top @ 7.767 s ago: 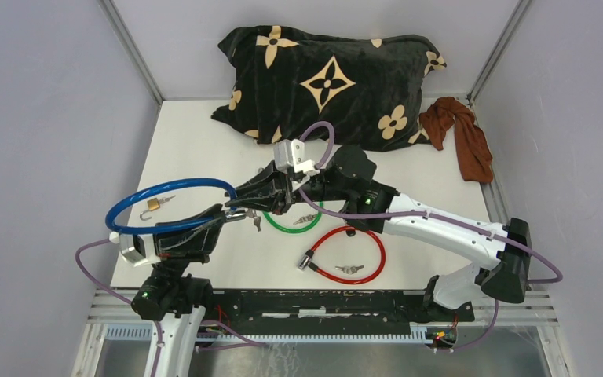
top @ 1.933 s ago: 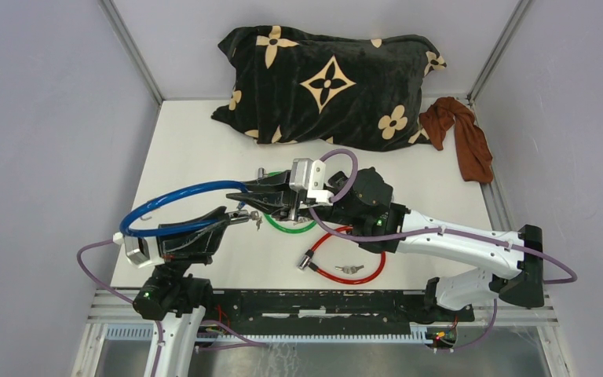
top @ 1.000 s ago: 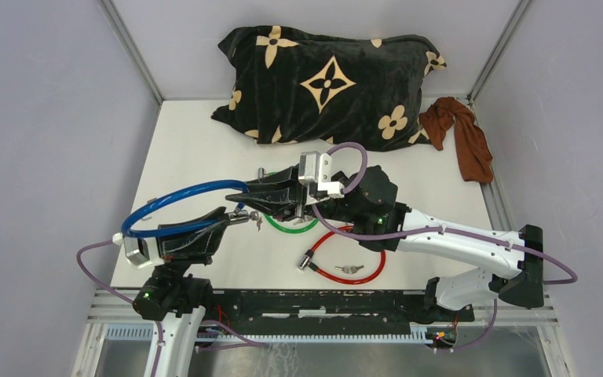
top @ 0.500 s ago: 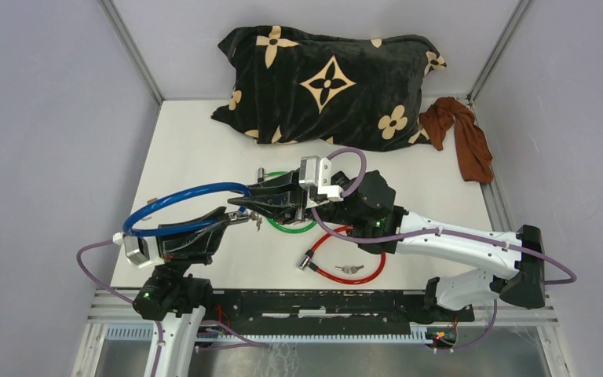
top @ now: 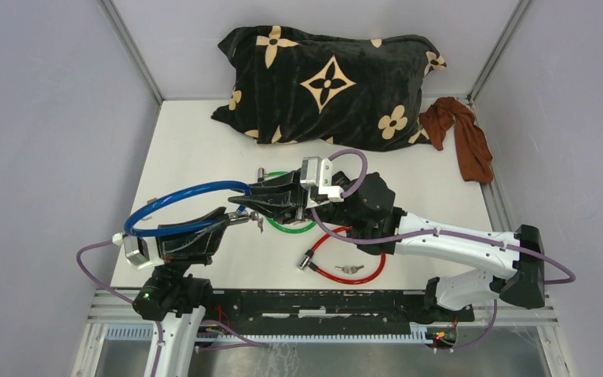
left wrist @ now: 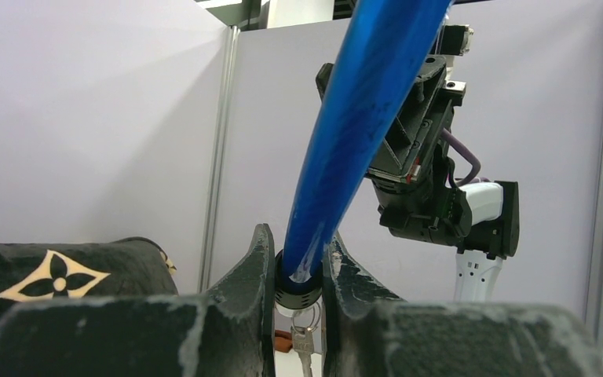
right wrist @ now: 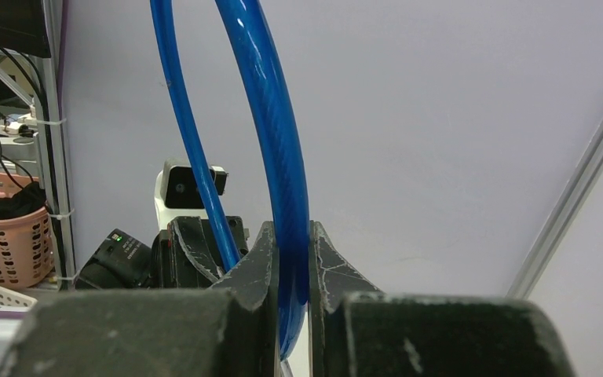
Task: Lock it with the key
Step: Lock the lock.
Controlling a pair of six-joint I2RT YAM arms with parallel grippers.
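Pinching black collar of blue cable lock in left gripper, narrow grip. Key dangling under collar, between fingers. Clamping cable itself in right gripper, also narrow, just behind and right of left one. Loop held in air, bulging out left. Cannot tell if free end seated in collar. Likely next: reaching key, straight below collar, right gripper nearer.
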